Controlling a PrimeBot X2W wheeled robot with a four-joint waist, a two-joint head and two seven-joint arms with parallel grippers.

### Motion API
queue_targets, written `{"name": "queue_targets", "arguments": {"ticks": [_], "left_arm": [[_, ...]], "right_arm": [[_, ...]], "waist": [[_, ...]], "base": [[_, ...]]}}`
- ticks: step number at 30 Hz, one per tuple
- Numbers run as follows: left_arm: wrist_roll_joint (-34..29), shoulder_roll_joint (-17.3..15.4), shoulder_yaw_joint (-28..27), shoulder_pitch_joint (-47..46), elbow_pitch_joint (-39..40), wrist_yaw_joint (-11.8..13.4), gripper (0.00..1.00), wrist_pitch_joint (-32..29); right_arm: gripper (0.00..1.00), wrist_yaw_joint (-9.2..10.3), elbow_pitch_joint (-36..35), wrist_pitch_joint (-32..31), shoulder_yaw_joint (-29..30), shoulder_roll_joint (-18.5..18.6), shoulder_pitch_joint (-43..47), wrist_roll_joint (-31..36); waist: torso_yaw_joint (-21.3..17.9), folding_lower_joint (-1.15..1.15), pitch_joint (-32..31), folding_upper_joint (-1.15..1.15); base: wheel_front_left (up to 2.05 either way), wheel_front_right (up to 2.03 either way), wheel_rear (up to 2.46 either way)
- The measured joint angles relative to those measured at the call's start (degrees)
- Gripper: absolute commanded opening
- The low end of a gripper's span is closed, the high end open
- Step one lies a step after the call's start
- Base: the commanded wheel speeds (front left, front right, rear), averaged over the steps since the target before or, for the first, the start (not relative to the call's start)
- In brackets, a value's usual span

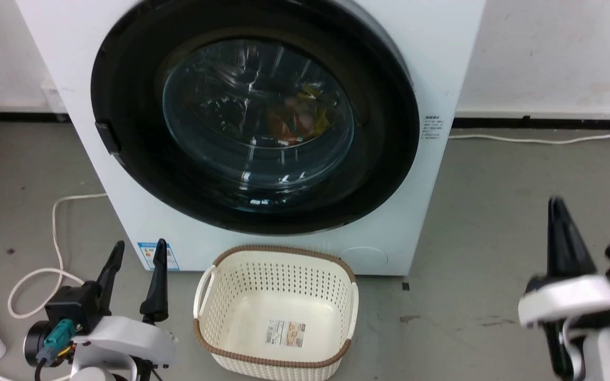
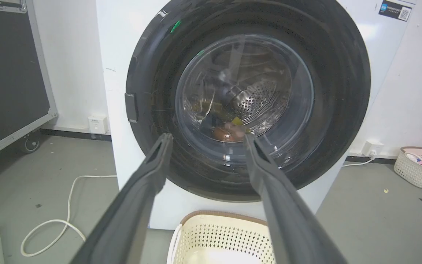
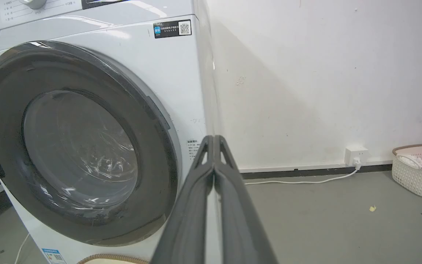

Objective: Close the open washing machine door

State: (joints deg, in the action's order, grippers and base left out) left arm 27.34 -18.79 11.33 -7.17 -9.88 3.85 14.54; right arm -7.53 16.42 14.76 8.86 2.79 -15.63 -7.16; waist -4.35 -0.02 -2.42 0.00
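A: "Head view?"
B: "The round, glossy black-framed glass washing machine door (image 1: pixel 254 114) sits flush in the white machine (image 1: pixel 442 53) front. Closing looks done, though latching is unconfirmed. The left gripper (image 1: pixel 140 244) is spread and empty, the right gripper (image 1: pixel 555 203) pressed together; both are apart from it."
A: "Left wrist view?"
B: "The glass faces out toward the robot. It's round, so no long axis."
A: "Right wrist view?"
B: "No gap along the rim."

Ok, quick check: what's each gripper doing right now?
Left gripper: open, holding nothing.
Right gripper: shut, fingers pressed together, holding nothing.
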Motion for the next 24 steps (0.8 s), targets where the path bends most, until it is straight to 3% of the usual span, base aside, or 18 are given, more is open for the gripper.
{"name": "queue_targets", "arguments": {"ticks": [11, 23, 24], "left_arm": [[-0.5, 0.0, 1.5, 1.6, 0.4, 0.8, 1.00, -1.1], [-0.7, -0.1, 2.9, 1.6, 0.3, 1.1, 1.00, -2.4], [-0.9, -0.2, 3.0, 1.6, 0.3, 1.1, 1.00, -2.4]], "right_arm": [[0.00, 0.00, -3.8, -2.1, -3.8, 0.0, 13.0, -2.5], [0.00, 0.00, -5.9, -5.6, -6.5, 0.0, 15.8, -2.4], [0.37, 0.00, -6.0, -5.7, -6.5, 0.0, 15.8, -2.4]], "waist": [[0.4, 0.01, -1.9, 0.00], [1.3, 0.02, -1.7, 0.00], [1.3, 0.02, -1.6, 0.00]], "base": [[0.00, 0.00, 0.00], [0.00, 0.00, 0.00], [0.00, 0.00, 0.00]]}}
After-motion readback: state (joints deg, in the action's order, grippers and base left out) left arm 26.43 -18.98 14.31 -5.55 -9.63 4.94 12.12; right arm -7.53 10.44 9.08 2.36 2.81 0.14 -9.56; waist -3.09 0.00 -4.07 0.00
